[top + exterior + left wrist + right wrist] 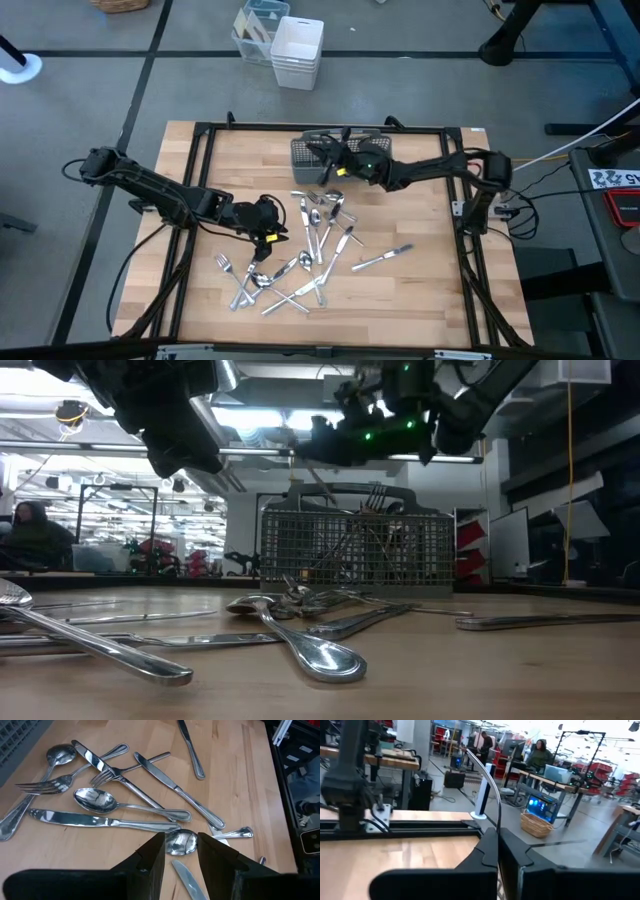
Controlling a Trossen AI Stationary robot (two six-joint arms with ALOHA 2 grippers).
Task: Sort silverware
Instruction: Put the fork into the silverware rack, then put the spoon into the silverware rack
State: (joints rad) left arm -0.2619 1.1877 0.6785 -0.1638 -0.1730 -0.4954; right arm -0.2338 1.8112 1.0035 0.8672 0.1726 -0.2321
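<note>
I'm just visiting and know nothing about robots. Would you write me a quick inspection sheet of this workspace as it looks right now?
Surface: wooden table in a black frame.
Job's things: silverware scattered mid-table; more stands in the mesh caddy at the far edge.
Clutter: nothing seen on the table.
Grippers: left gripper hovers over the pile, fingers open above a spoon. Right gripper is above the caddy, shut on a utensil handle; which kind of piece cannot be told.
Cables: wires trail off the table's right side.
Surroundings: white bins on the floor beyond the table; people at desks in the room behind.
</note>
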